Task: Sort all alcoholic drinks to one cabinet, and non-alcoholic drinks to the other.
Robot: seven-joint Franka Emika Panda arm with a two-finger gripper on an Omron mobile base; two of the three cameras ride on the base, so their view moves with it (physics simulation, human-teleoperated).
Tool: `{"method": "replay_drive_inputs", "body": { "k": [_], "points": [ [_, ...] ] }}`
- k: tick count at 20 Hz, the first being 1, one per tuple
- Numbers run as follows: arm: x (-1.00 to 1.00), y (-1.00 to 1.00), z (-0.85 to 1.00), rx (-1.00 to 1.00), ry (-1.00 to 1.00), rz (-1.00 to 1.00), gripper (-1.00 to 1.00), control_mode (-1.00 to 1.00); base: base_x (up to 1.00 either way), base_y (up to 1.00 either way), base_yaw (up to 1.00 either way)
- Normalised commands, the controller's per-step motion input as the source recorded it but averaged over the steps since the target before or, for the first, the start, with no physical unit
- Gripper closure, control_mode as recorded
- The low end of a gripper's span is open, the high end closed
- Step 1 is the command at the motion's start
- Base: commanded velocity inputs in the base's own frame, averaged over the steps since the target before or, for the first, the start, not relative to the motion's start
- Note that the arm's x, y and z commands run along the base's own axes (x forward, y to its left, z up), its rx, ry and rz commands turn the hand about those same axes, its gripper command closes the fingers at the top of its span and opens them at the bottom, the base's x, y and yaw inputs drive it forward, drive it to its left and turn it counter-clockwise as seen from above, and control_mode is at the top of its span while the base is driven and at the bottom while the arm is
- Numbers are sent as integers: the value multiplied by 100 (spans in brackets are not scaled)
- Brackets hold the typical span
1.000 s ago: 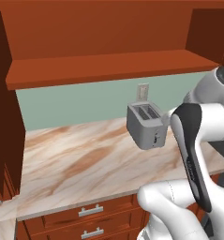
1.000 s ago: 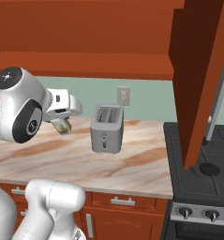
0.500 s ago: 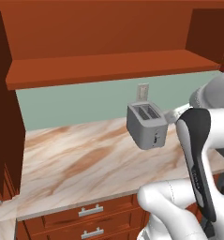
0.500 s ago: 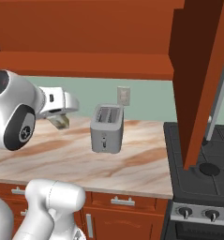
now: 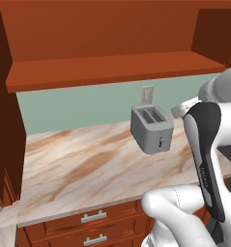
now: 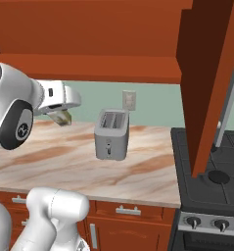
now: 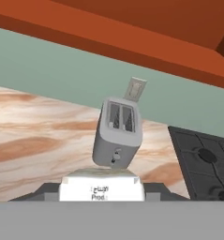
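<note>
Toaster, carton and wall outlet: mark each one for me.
toaster (image 6: 111, 135), right base view, front face.
carton (image 7: 102, 185), hand view, printed top between the pincer tips.
wall outlet (image 5: 147, 93), left base view, plate middle.

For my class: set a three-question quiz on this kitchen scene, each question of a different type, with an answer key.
1. True or false: the grey toaster stands on the marble counter.
2. Multiple choice: what does the gripper hold? A) a brown bottle B) a cream-white carton C) nothing
3. Fill in: on the green wall just behind the toaster is a white ____.
Key: 1 true; 2 B; 3 outlet.
</note>
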Motion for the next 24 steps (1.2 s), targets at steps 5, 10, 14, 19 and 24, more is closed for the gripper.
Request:
{"method": "replay_drive_inputs", "body": {
  "k": [5,10,14,19,24],
  "points": [
    [0,0,29,0,-6,-3,100,-100,0,0,0],
    [4,-1,23,-1,-7,-4,100,-100,0,0,0],
    [13,-4,17,-1,-7,-5,100,-100,0,0,0],
    [17,-6,18,0,-6,-6,100,-100,0,0,0],
    [28,-12,12,0,-7,-5,100,-100,0,0,0]
  ]
}}
